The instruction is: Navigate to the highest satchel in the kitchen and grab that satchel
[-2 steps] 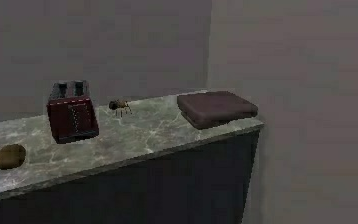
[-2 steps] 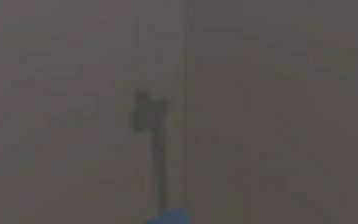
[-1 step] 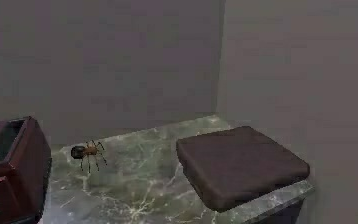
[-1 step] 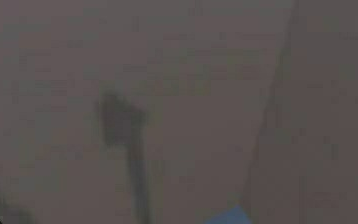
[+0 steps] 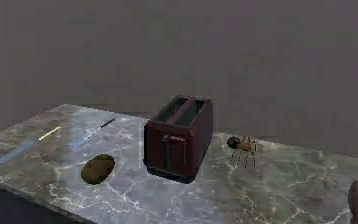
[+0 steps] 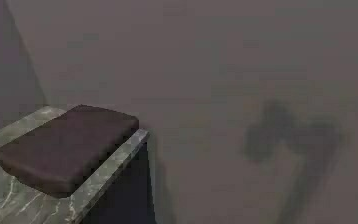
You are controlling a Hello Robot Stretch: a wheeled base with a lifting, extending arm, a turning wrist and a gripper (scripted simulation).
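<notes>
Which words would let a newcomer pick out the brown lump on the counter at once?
In the forward view, a marble countertop carries a dark red toaster at its middle. The brown lump lies just left of it, rounded and low, unlike the thin sticks behind.

A: What does the robot's own body look like: colours, shapes, cables, markings?

B: I cannot tell. Both cameras look outward from the robot, one ahead and one to its side.

A: So there is nothing to say about its finish or build?

B: Nothing I could vouch for.
</notes>
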